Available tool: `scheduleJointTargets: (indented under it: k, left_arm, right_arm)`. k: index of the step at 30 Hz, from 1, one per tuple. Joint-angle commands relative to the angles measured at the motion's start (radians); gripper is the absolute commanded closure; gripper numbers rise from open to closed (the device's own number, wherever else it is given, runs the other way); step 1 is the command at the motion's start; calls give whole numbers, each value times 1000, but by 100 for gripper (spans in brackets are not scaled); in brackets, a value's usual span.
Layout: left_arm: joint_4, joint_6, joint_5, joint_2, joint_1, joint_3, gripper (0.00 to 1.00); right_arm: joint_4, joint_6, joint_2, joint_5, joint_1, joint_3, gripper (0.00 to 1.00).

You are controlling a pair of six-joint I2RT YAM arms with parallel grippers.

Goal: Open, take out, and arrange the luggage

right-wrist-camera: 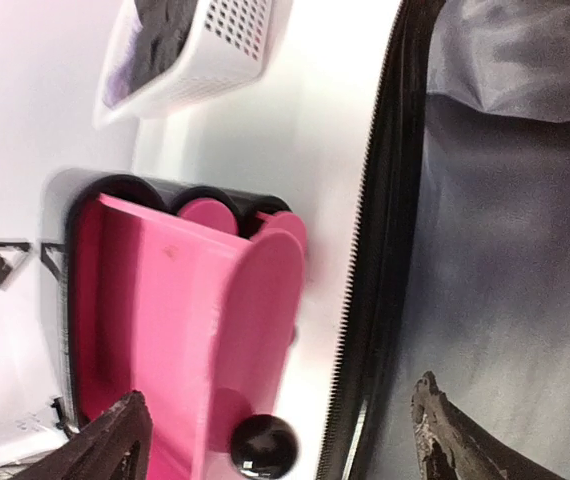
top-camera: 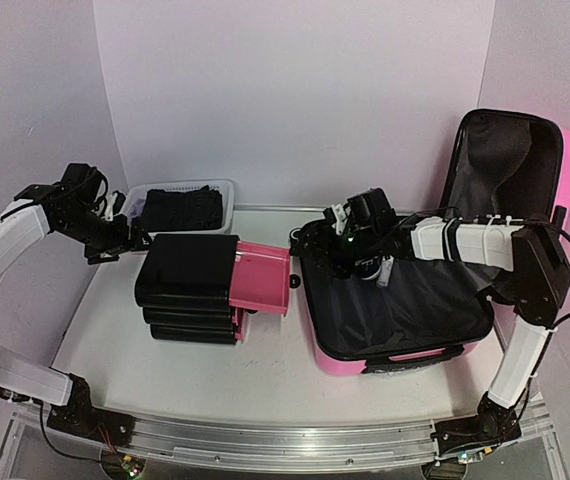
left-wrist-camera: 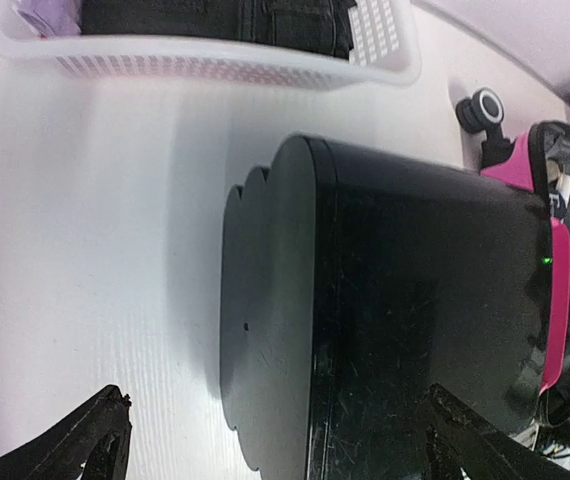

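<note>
Luggage (top-camera: 415, 310) lies open at the right of the bench (top-camera: 265, 370): its base is flat with the black lining showing, and its pink lid stands upright by the right wall. A few small items show inside the base, by the right pincer. Just left of it sits a small black chest (top-camera: 190, 285) of drawers. An open pink drawer (top-camera: 263, 278) juts from the chest towards the luggage. A white basket (top-camera: 227, 190) of dark clothes stands behind the chest.

The left pincer (left-wrist-camera: 274, 391) hangs wide and empty over the chest's far-left end. The right pincer (right-wrist-camera: 281, 388) is also spread wide, holding nothing, above the luggage's black zipper edge, with the drawer's round black knob (right-wrist-camera: 262, 443) just below it.

Several things could go wrong from here:
- The lid stands unsupported, and the right arm reaches across the base beneath it — a knock from the arm's elbow could bring it down on the arm.
- The right fingers are close to the zipper trim and loose lining, and either could snag as the arm moves.
- The chest is low and broad, but a sideways nudge from the left pincer could still shift it or slide the pink drawer out.
</note>
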Motion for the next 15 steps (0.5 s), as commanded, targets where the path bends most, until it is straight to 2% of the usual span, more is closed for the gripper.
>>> scheduleJointTargets:
  k: [1, 4, 12, 15]
  left_arm:
    - [58, 12, 88, 22, 3, -34, 1]
    - [78, 3, 115, 32, 3, -50, 2]
    - [96, 12, 251, 70, 2, -82, 11]
    - [110, 10, 288, 75, 2, -102, 20]
  right_arm:
    - [201, 98, -31, -60, 17, -15, 16]
    - [205, 101, 10, -64, 51, 17, 27]
    - [219, 116, 105, -90, 99, 124, 35]
    - [229, 121, 113, -89, 121, 163, 38]
